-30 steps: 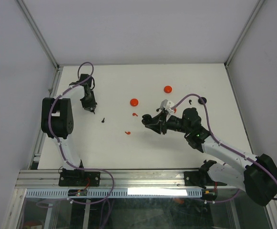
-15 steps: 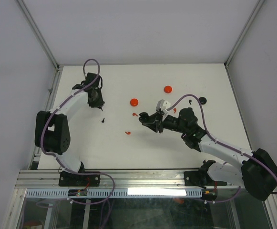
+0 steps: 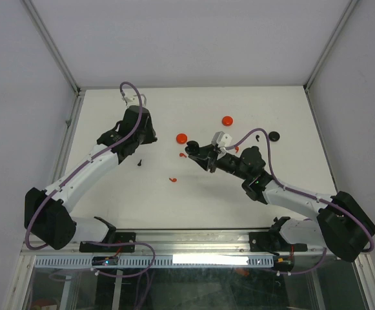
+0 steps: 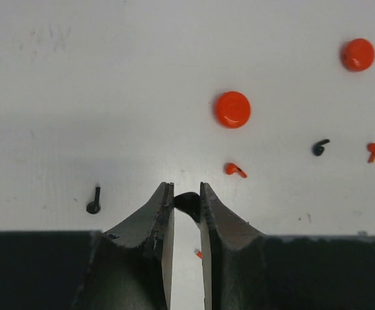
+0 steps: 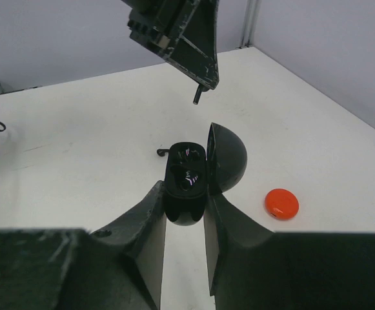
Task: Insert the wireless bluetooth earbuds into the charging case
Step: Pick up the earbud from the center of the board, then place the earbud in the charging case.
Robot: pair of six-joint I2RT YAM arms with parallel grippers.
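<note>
The chief risk, as judged from here, lies in the approach. The black earbud (image 4: 187,202) is pinched between the very tips of the left end effector (image 4: 185,188), so it could be twisted or dropped if it is brought down at an angle against the rim of the charging case (image 5: 186,175). The raised lid (image 5: 230,158) stands just beside the sockets and could be struck on the way in. The case could also be turned in its grip if it is pressed off-centre. Whether the sockets are already filled cannot be made out.

The left end effector is drawn almost together and is clamped on that earbud. In the right wrist view it is seen at the top of the frame, with a short dark stem hanging beneath it, above the case and apart from it.

The right end effector (image 5: 186,194) is clamped on the lower body of the open black case, at the centre of the overhead view.

Other earbuds are left loose on the white worktop (image 3: 271,103). In the left wrist view a second black earbud (image 4: 94,201) lies at lower left and a red earbud (image 4: 235,170) near the centre, below a red disc (image 4: 232,108).
</note>
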